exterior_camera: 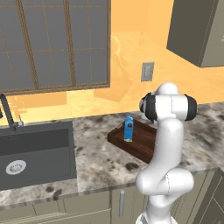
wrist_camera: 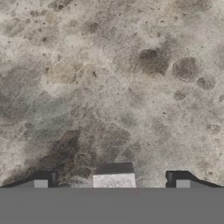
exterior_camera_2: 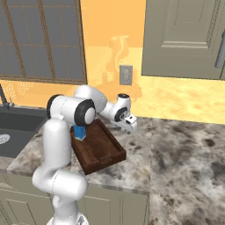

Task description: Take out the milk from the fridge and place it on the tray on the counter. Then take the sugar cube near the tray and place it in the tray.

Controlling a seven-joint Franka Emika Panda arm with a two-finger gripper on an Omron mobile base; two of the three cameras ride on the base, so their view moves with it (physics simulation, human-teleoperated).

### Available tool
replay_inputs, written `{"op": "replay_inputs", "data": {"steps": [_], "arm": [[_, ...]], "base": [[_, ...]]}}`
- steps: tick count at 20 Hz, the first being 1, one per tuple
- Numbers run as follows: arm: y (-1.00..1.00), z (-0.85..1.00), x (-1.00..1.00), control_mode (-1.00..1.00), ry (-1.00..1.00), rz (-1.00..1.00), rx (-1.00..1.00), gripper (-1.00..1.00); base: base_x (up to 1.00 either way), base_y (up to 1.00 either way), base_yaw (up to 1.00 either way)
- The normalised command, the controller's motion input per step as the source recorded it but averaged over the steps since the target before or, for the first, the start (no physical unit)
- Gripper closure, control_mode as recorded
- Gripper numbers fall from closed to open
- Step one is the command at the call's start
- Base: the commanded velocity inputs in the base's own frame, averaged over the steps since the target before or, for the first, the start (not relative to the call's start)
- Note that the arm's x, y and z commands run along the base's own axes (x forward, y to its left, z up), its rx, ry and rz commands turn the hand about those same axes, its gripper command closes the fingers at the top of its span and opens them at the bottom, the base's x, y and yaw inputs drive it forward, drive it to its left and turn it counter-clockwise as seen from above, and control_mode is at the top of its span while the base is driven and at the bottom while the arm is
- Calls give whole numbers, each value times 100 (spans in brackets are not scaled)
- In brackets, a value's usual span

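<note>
The blue milk carton (exterior_camera: 128, 128) with its gabled top stands upright in the dark brown wooden tray (exterior_camera: 142, 144), toward the tray's far, window-side end. The tray is a low-rimmed rectangle lying at an angle on the speckled grey-brown counter (exterior_camera: 100, 162), whose surface looks like mottled marble.

The white arm bends over the tray and reaches down past its far right side, where the tool (exterior_camera_2: 130, 123) hangs low over bare stone just beside the rim. Seen from the hand, its two dark fingertips (wrist_camera: 41, 179) stand wide apart, gripping nothing, with the small white sugar cube (wrist_camera: 113, 179) on the counter between them, touching neither.

To the left a dark sink (exterior_camera: 35, 153) is sunk into the counter beneath a grid-paned window (exterior_camera: 52, 43). A grey outlet plate (exterior_camera_2: 126, 74) sits on the glossy orange wall.
</note>
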Motion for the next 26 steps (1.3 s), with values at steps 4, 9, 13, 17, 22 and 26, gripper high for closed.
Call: {"op": "replay_inputs", "data": {"steps": [4, 9, 13, 17, 22, 26], "arm": [[45, -1, 0, -100, 0, 0, 0, 100], [15, 0, 3, -100, 0, 0, 0, 100], [0, -6, 17, -100, -2, 0, 0, 100], [-3, -4, 5, -100, -5, 0, 0, 100], [-7, 35, -36, -100, -18, 0, 6, 100], [0, 99, -100, -100, -19, 0, 4, 100]], "base": [[0, 0, 0], [0, 0, 0], [0, 0, 0], [0, 0, 0], [0, 0, 0], [0, 0, 0]]}}
